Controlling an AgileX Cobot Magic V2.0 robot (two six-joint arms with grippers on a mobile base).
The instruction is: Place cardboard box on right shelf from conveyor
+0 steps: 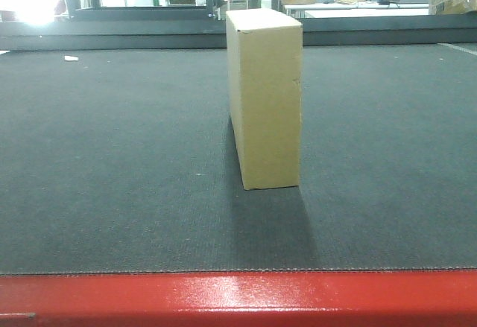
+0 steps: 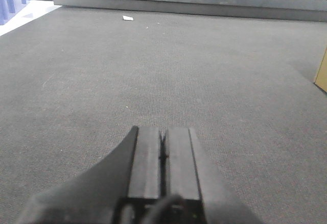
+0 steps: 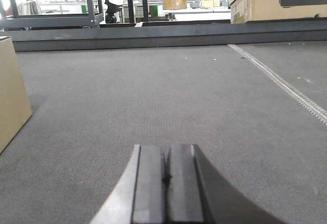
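Cardboard box [image 1: 264,100] stands upright on the conveyor [image 1: 112,156], between the arms, likely for a two-sided squeeze; left gripper [image 2: 163,134] sits pinched closed, empty; right gripper [image 3: 164,155] likewise, both hovering low.

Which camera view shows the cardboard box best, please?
The front-facing view: the whole cardboard box stands upright on the belt. The left wrist view catches a sliver; the right wrist view, one cropped side.

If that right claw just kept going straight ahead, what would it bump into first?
Nothing close. The right gripper points along bare conveyor belt; the cardboard box stands off to its left, out of line. The first obstacle is probably the dark rail at the belt's far edge, though depth is unclear.
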